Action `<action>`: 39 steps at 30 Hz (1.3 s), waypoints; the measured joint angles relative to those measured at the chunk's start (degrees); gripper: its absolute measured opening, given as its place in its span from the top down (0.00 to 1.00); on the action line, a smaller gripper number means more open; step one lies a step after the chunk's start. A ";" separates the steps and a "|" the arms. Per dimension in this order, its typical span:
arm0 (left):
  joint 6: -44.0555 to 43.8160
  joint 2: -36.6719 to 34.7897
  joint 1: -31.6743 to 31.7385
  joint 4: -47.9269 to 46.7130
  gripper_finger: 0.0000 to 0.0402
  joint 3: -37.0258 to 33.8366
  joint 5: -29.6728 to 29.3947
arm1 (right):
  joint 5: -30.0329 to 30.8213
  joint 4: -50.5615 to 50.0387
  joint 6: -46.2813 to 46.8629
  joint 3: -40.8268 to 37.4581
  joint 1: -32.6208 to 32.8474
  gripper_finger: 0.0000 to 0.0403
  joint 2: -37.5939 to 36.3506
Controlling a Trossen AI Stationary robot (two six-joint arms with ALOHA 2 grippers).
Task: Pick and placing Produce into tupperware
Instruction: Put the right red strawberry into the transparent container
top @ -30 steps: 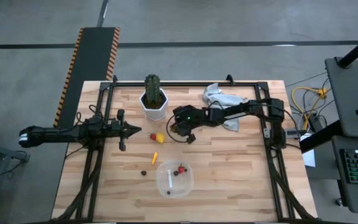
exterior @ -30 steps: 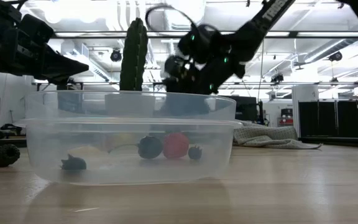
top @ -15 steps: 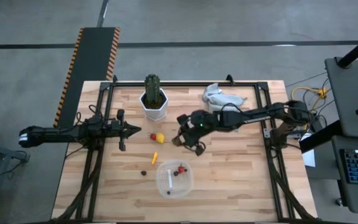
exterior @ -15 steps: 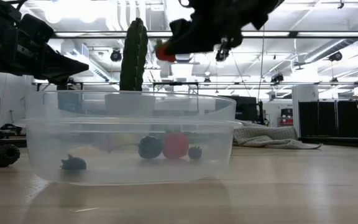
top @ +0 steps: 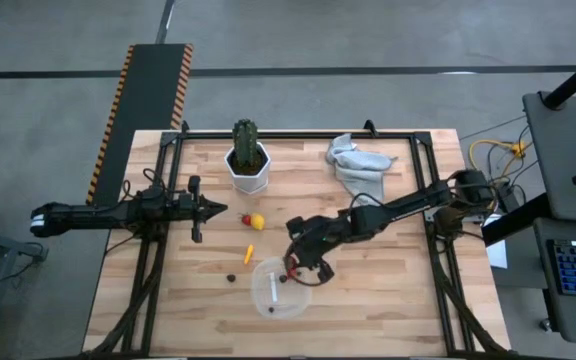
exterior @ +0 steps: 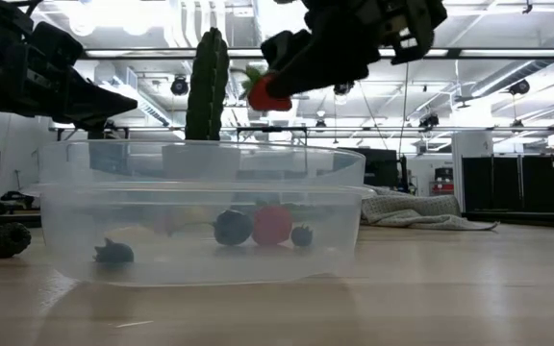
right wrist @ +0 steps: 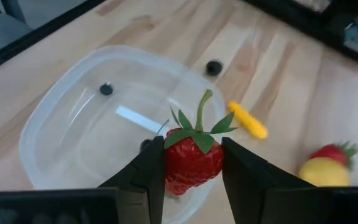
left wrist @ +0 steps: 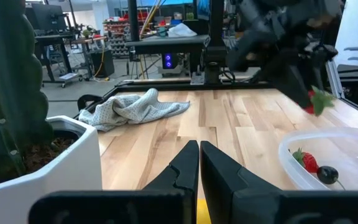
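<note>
A: Looking straight down first: the right gripper hangs at the far right edge of the tub, well clear of the cloth. The left gripper waits at the left of the table, fingers pressed together on nothing, near the cactus. A lemon and a red piece lie just beside each other, an orange sliver nearer, a dark berry left of the tub.

B: And from table height?

A: The right gripper is above the tub's rim, pinching a strawberry. Inside the tub are a red piece and dark berries. One berry is outside, to the left.

B: Left wrist?

A: Its own fingers are closed and empty. Farther off, the other arm carries the strawberry over the tub.

B: Right wrist?

A: The clearest. Both fingers clamp the strawberry by its sides, stem up, with the tub directly below and the sliver and lemon beyond.

B: So which step?

A: I'd judge it the carry's end, just short of the drop. Next it needs a little lowering toward the tub's middle, then spreading the fingers so the fruit lands inside, not on the rim. Four pieces remain on the table.
</note>
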 joint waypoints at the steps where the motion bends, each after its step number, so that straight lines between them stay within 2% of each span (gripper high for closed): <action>1: 0.00 -0.02 -0.02 0.00 1.00 0.00 0.00 | 0.11 -0.04 0.74 -0.06 0.28 0.71 0.41; 22: 0.00 -0.08 0.00 0.03 1.00 0.00 0.00 | -1.15 0.14 9.15 -0.12 4.99 0.71 6.70; 33: 0.00 -0.08 0.00 0.03 1.00 0.00 0.02 | -1.25 1.10 10.57 -0.12 5.13 0.67 7.38; 39: 0.00 -0.08 0.00 0.04 1.00 0.00 0.00 | -2.95 1.23 10.51 -0.12 5.13 0.61 7.38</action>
